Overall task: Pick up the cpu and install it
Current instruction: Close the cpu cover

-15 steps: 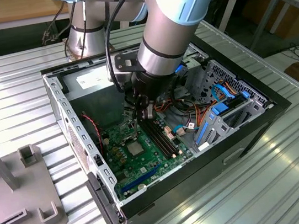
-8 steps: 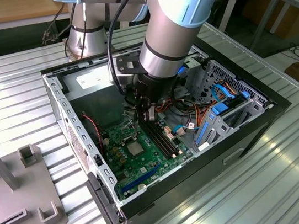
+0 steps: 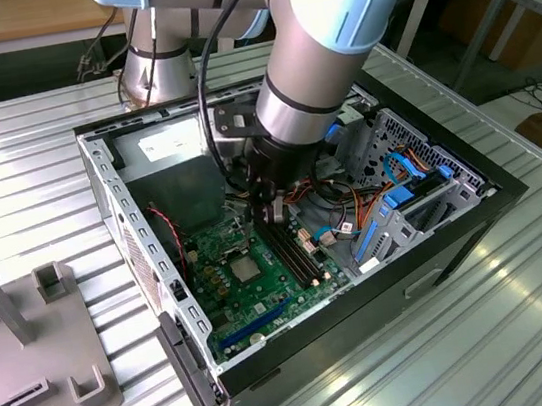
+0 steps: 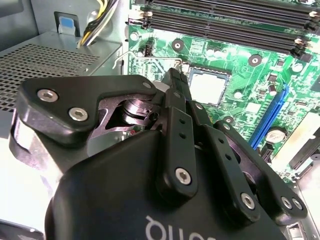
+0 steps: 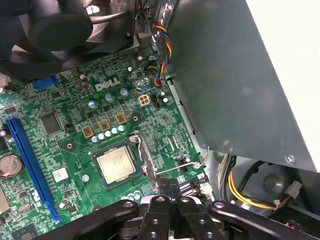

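The cpu (image 5: 116, 165) is a small silver-topped square lying flat in its socket on the green motherboard (image 5: 75, 100). It also shows in the second wrist view (image 4: 207, 86) and as a pale square in the exterior view (image 3: 243, 268). My gripper (image 5: 168, 186) is shut, its black fingers pressed together with nothing between them. Their tips (image 4: 175, 80) hover just beside the socket, close to its thin metal lever (image 5: 182, 169) and apart from the cpu. In the exterior view the gripper (image 3: 270, 213) hangs inside the open computer case, below the arm's wrist.
A grey power-supply box (image 5: 225, 75) walls one side of the socket. Long black memory slots (image 4: 225, 20) lie beyond it, with a blue slot (image 5: 27, 165) and a black fan (image 5: 65, 25) nearby. Coloured cables (image 5: 162, 40) hang close. A grey fixture (image 3: 28, 338) stands outside the case.
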Controlling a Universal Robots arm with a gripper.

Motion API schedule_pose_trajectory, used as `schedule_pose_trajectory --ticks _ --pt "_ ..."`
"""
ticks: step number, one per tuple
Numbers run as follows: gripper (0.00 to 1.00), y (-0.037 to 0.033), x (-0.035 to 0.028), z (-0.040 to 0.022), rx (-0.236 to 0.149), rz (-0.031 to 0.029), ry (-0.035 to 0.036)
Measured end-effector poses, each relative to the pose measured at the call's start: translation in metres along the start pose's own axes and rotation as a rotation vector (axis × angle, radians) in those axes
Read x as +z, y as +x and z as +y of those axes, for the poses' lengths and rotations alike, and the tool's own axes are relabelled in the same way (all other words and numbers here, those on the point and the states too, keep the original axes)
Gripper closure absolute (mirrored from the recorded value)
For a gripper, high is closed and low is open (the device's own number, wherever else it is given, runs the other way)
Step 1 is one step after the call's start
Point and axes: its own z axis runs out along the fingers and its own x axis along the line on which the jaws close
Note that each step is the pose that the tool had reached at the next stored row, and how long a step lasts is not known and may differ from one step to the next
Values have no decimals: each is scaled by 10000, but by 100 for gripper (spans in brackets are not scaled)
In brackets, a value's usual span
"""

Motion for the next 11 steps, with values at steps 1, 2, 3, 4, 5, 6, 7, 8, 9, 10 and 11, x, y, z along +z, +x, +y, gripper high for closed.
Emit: schedule_pose_trajectory --ticks 1,2,3,4,5,6,7,8,9,10,11 --pt "89 6 -1 -2 0 0 0" --pt "89 12 -2 -5 -1 0 0" --pt "89 26 -5 -11 -1 1 0" --pt "89 35 -6 -14 0 1 0" --pt "89 45 -8 -18 0 0 0" --pt "89 54 -9 -21 0 0 0" --pt "89 65 -11 -25 0 1 0" --pt "89 70 -12 -26 1 1 -1" --pt "89 70 -12 -27 1 0 0" --pt "89 70 -12 -27 0 0 0" --pt "89 75 -13 -30 0 1 0"
